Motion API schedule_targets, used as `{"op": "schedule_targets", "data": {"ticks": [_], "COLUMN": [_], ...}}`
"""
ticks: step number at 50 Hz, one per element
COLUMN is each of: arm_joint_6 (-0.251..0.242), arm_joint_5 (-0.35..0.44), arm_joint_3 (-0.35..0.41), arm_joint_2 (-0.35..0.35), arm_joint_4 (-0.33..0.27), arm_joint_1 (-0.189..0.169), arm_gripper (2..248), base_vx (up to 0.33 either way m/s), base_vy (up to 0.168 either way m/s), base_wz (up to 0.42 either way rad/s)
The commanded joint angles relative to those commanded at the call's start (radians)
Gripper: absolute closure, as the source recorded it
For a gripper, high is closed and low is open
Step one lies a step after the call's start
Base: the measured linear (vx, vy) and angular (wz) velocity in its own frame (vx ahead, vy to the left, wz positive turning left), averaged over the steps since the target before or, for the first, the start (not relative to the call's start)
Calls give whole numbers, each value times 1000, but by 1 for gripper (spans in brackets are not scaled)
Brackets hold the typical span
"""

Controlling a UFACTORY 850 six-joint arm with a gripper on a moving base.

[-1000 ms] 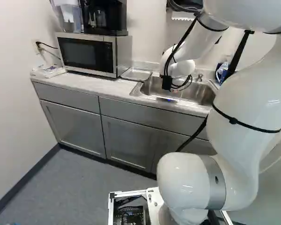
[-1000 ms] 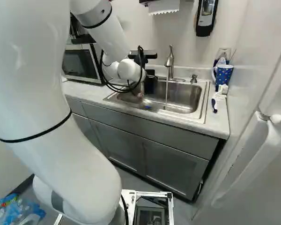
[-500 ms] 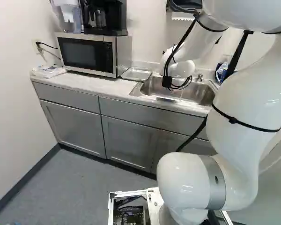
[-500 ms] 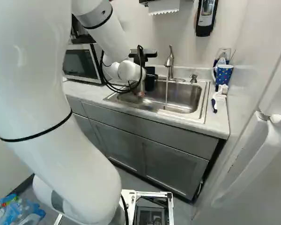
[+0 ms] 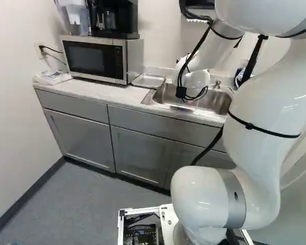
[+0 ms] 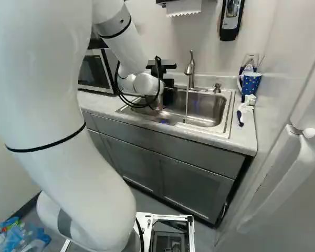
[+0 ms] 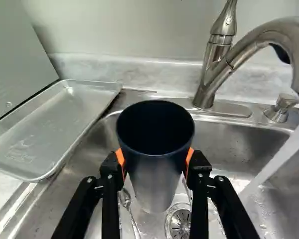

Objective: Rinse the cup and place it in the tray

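The gripper (image 7: 155,158) is clasping the dark cup (image 7: 155,184) over the sink (image 7: 89,159), orange pads (image 7: 120,158) pressing from both sides. It's looking light and stiff, likely turning slippery when wet — mid-wall is seeming the right hold. The wrist view is revealing a spoon (image 7: 125,199) below; the right base view is adding a spotted mug (image 6: 251,84) beside the sink — the wrist view is missing that.

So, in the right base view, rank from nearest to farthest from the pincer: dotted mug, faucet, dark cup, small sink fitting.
1. Dark cup: held in the pincer.
2. Faucet: back of the sink.
3. Small sink fitting: right of the faucet.
4. Dotted mug: past the sink's right end.
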Motion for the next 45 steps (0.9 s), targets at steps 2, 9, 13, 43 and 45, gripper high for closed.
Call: {"op": "schedule_targets", "data": {"ticks": [2,9,13,43,45], "arm_joint_6": [0,0,0,0,0], "arm_joint_5": [3,12,18,27,27], "arm_joint_3": [0,1,1,21,27], "arm_joint_2": [-4,-19,-27,-9,-4], "arm_joint_4": [0,0,0,0,0], "arm_joint_1": [0,0,0,-2,-3], "arm_gripper": [124,124,124,124,124], "base_vx": [0,0,0,0,0], "base_vy": [0,0,0,0,0], "base_wz": [0,0,0,0,0]}}
